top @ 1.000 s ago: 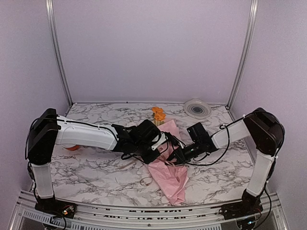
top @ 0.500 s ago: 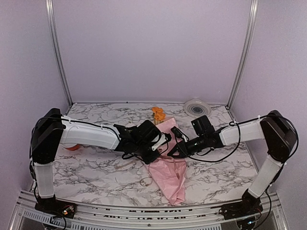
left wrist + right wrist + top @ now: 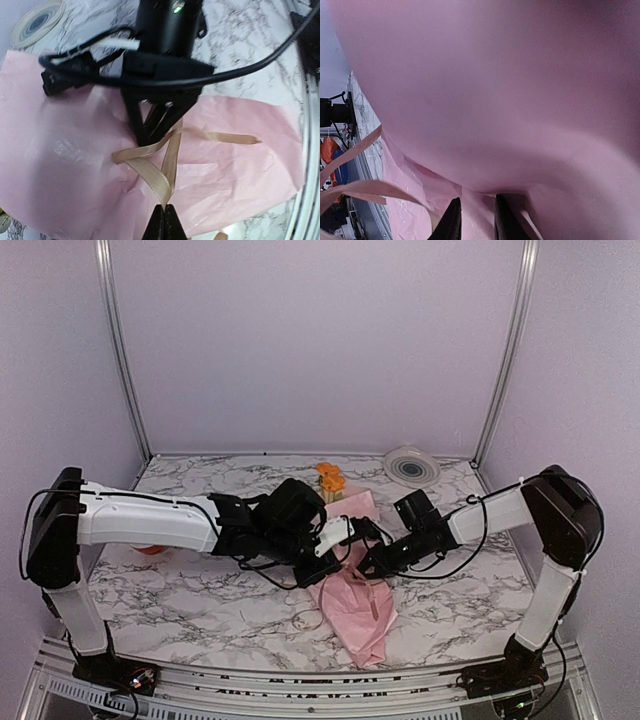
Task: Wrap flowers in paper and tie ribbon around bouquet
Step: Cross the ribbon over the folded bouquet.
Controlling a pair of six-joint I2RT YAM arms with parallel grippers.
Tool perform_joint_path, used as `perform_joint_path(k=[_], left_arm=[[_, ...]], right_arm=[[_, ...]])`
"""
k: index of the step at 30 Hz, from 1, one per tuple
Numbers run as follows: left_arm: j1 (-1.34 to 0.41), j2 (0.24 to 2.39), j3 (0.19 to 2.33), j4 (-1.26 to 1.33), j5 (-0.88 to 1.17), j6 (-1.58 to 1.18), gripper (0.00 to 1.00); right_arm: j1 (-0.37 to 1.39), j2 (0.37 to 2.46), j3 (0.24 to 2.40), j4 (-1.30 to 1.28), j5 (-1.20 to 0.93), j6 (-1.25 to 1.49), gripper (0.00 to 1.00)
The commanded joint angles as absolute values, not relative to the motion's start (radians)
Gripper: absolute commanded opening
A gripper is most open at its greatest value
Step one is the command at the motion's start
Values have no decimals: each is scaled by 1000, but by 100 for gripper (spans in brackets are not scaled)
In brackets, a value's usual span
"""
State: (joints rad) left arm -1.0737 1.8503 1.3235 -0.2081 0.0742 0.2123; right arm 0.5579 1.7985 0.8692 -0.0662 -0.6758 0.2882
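- The left end effector was pressed together on the ribbon, and the tan strand rose straight out of its closed tips.
- Just ahead of those tips the ribbon folded into a flat loop lying on the paper. One loose tail ran off to the side across the pink sheet.
- The right end effector faced the left one from across the wrap, with its pointed tips down at the far corner of that loop.
- Its fingers stood a narrow gap apart, with pink paper showing in the gap. Whether they pinched the ribbon or the paper, I could not tell.
- In the right wrist view, paper filled nearly everything ahead of that end effector, and two ribbon strands crossed to one side of it.
- The wrapped paper lay on the counter directly beneath both end effectors, and its narrow end pointed back toward the arm bases.
- The orange bloom showed past the end effectors, at the far, wide end of the wrap.
- A round white-grey disc sat farther off, beyond the right end effector and near the back wall.
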Motion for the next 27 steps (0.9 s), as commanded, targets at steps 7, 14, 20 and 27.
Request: perform_joint_path(k=[7,14,20,27], left_arm=[[-1116,1564,1106,-39,200,146,0],[-1220,1506,1037,-54,142,92,0],[-1244,1425,961,35,89,33,0],[-1219,1529,1041,132,-117,27,0]], right_arm=[[552,1839,893,-95,-646,249,23],[553,1850,898,-102,-642,238,22],[551,1853,900,-112,-636,227,22],[552,1855,895,-116,-642,226,22]])
